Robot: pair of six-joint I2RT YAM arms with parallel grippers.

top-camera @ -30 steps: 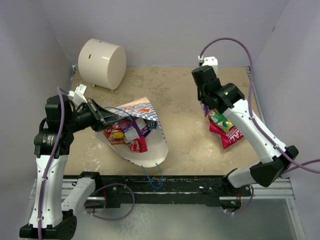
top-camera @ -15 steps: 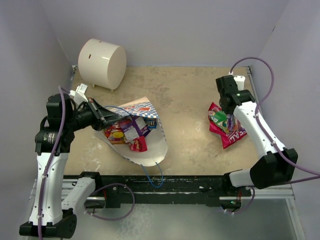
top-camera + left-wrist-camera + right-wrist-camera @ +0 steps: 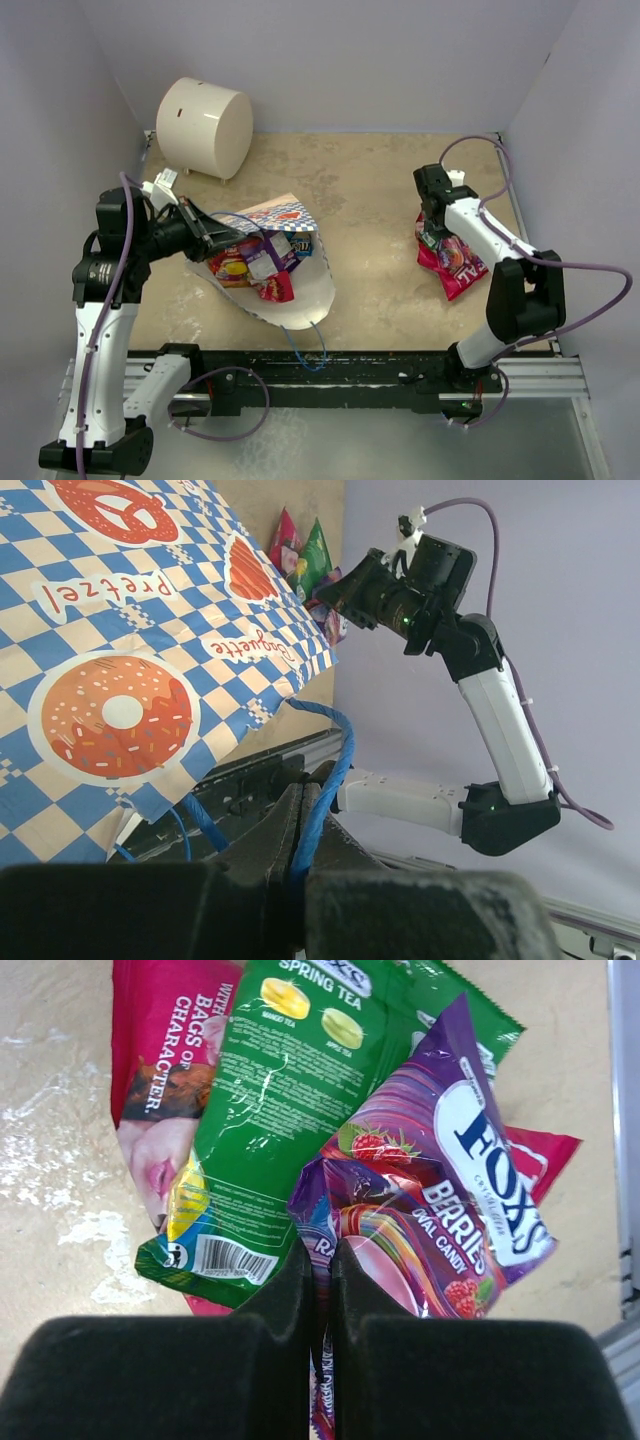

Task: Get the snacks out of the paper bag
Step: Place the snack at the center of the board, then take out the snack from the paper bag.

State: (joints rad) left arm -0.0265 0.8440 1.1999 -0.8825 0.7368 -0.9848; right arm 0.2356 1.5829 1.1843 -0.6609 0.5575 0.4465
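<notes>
Right arm has swung back in and dropped onto the loose pile, well right of the bag. Its right fingers are pressed together, pinching the purple packet on top of the green packet and red packet on the desk. Meanwhile left fingers clamp the cord handle. More snacks are inside the bag. Suggest: let go, lift straight up, keep the handle taut for the next reach.
</notes>
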